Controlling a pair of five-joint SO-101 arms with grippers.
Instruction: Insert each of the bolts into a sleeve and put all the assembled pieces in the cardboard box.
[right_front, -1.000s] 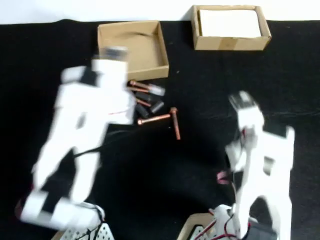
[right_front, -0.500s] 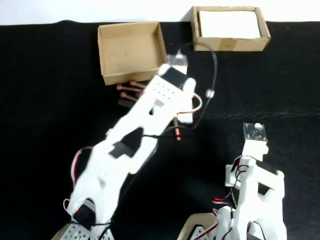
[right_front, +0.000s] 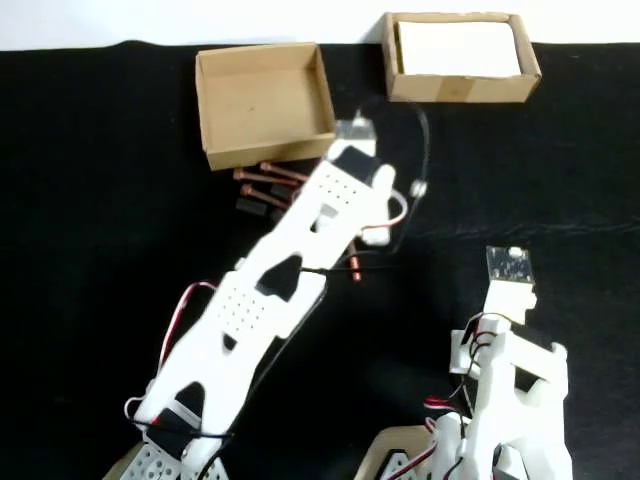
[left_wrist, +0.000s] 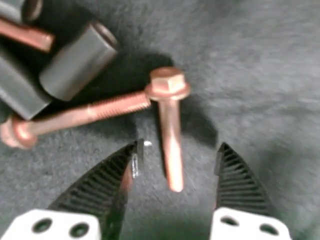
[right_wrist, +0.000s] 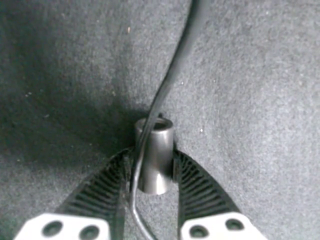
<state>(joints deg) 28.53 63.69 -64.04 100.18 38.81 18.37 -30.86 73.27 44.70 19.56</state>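
The right gripper (right_wrist: 152, 162) is pinching a dark sleeve (right_wrist: 154, 147) between its ribbed fingers (right_wrist: 107, 185), the open end pointing away from the wrist. A black cable (right_wrist: 176, 62) is trailing across the sleeve's rim, above grey felt (right_wrist: 260, 100).

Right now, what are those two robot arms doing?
The left claw is open around a bolt lying on the cloth, not gripping it yet. The right claw holds a sleeve. More bolts and sleeves lie in a pile by the box, which has nothing in it.
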